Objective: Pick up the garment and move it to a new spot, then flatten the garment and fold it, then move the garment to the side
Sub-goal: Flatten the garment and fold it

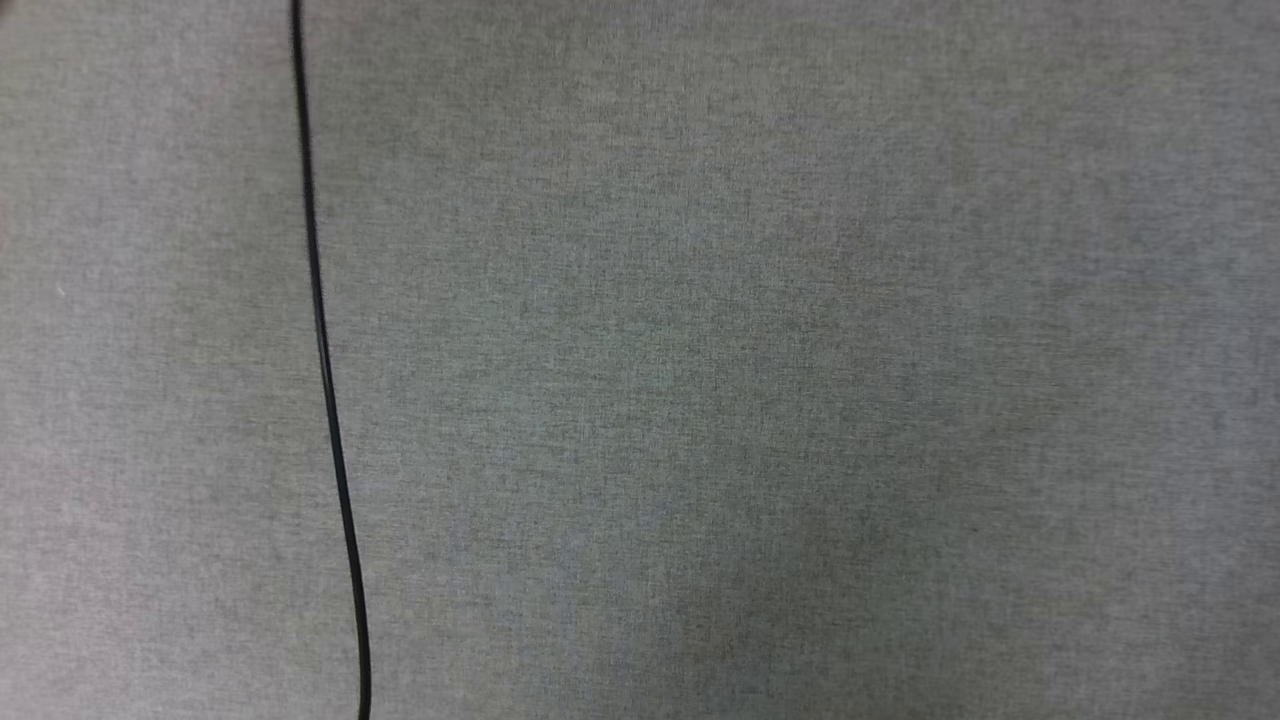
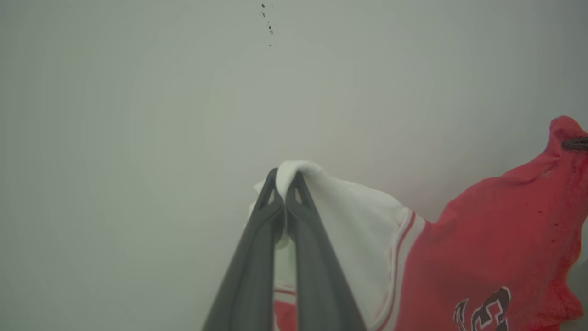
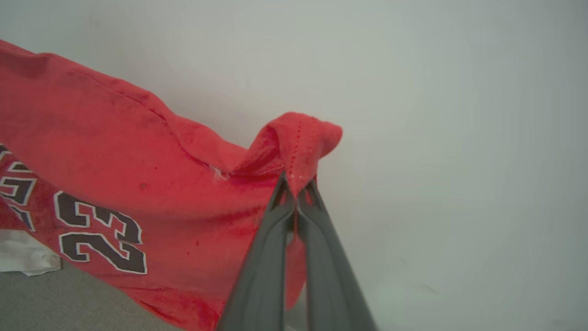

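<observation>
The garment (image 3: 115,151) hangs slack between both arms over the grey surface (image 3: 55,299). The left gripper (image 2: 285,181) has its fingers (image 2: 252,266) pinched tight on a fold of white sleeve, and the right gripper (image 3: 296,186) is clamped on a bunched red stitched edge. It looks light, soft and limp, likely to sag and swing, so grips at edges or corners held well apart should suit flattening.

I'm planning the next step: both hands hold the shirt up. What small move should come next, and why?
The garment sags in folds between the left hand, pinching a white sleeve, and the right hand, pinching a red edge. So probably draw the hands apart to pull it taut before laying it down.
</observation>
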`<state>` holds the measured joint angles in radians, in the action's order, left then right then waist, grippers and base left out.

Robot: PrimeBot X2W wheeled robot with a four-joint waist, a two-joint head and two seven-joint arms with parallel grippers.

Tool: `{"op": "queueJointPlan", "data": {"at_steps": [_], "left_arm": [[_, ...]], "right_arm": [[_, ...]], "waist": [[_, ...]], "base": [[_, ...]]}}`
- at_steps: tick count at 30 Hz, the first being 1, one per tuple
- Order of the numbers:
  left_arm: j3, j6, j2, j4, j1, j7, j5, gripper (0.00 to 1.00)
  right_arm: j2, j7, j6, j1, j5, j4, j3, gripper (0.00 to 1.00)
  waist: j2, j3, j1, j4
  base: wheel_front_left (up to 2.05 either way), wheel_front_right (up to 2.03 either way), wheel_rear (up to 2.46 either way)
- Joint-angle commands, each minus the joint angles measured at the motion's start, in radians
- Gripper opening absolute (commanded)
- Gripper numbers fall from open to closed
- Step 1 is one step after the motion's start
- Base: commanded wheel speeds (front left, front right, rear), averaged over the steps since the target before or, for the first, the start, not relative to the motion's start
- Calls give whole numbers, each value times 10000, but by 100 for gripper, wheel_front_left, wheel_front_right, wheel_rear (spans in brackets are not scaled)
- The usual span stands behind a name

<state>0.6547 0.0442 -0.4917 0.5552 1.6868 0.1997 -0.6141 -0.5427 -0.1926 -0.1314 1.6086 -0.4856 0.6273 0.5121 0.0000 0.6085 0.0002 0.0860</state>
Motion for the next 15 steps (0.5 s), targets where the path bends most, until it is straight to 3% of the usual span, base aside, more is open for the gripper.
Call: {"op": "queueJointPlan", "data": {"at_steps": [1,8,15], "left_arm": [[67,-1,-56,60,-461,113,-34,0],[324,-287,-336,-294,-3065,401,-319,0],[580,-965,-651,-1414,-6411,498,-860,0]], "right_arm": [[30,219,15,-362,-175,120,129,0],[119,986,15,-2386,-927,477,821,0],[-84,1536,15,-5020,-1636,195,1363,0]], "waist": [[0,-153,-2,-37],[0,-993,-2,-133],[0,-2251,-2,-95]], "base": [[0,0,0],[0,0,0],[0,0,0]]}}
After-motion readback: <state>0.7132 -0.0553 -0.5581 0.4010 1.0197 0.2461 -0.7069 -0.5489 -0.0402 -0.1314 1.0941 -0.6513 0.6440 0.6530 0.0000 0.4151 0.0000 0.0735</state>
